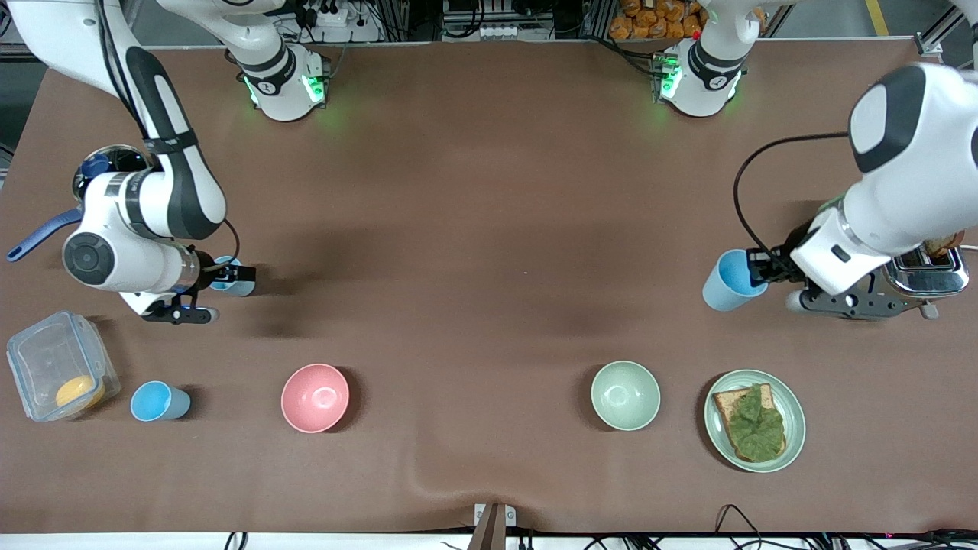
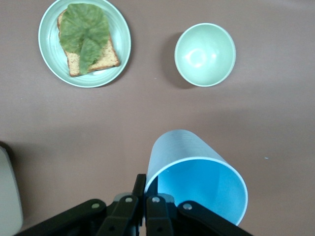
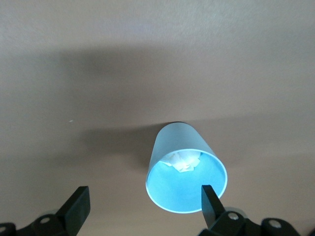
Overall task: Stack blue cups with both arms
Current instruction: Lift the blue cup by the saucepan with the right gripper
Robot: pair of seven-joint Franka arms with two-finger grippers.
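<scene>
Front view: left gripper [image 1: 758,269] pinches a blue cup [image 1: 730,280] above the table; third cup [image 1: 158,401] stands beside the lidded box [image 1: 57,374] holding something orange.
Left wrist view: green bowl [image 2: 204,54] empty; plate [image 2: 84,42] carries leaf-topped toast [image 2: 87,39].
Right wrist view: right gripper [image 3: 145,209] spread wide around second cup [image 3: 184,174], upright.

Left hand [image 2: 146,204] clamped, right hand [image 3: 142,206] spread.

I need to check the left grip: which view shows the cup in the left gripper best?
The left wrist view: the left gripper is pinching the blue cup by its rim, its inside open to view. The front view shows that cup small, lifted; the right wrist view shows a different cup.
</scene>
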